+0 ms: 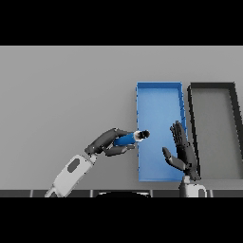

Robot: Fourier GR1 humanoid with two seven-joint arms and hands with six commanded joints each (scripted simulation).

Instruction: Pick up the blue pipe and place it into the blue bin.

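Note:
The blue pipe (127, 138), with a pale collar and dark tip at its right end, lies level in my left hand (108, 143), whose fingers and thumb are curled round it. The pipe's tip reaches just over the left wall of the blue bin (159, 90), a long open tray right of centre. My right hand (182, 151) is raised over the bin's right side near its front, fingers straight and thumb spread, holding nothing.
A black bin (212, 86) with a grey floor stands directly right of the blue bin, almost touching it. The grey table (61, 95) stretches to the left and back.

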